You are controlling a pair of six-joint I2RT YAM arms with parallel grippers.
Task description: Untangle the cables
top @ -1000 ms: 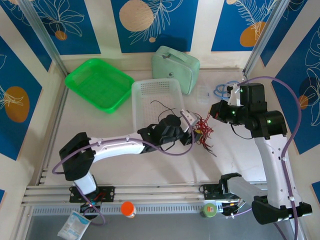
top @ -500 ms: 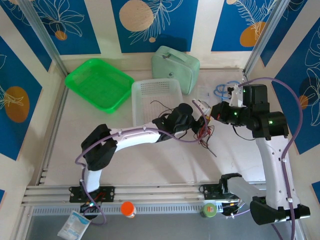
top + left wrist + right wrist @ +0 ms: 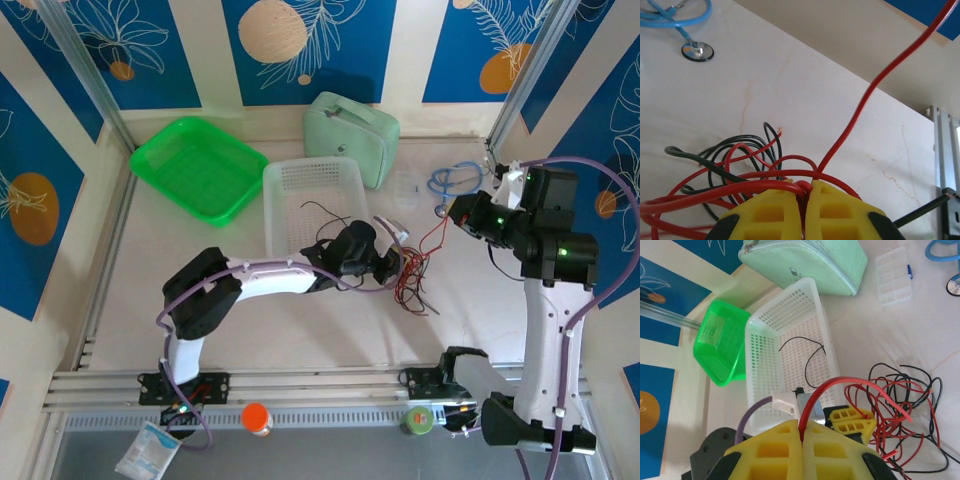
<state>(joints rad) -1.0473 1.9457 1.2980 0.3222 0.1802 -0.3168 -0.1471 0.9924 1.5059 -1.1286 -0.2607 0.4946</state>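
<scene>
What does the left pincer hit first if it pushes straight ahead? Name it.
The tangle of red and black cables: their loops lie directly in front of the left pincer, which is shut on them. Beyond them it looks like bare table, though depth is unclear.

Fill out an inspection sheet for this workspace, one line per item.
Surface: pale marbled table, dry, unmarked.
Job's things: wires, a red and black tangle at the table's middle; one black wire lies in the white basket.
Clutter: green tray, mint case, clear box, blue stethoscope.
Grippers: left gripper shut on the wires; right gripper shut on a red wire that runs up from the tangle.
Cables: purple arm cables loop along both arms.
Surroundings: blue and cream walls; metal rail at the near edge.
</scene>
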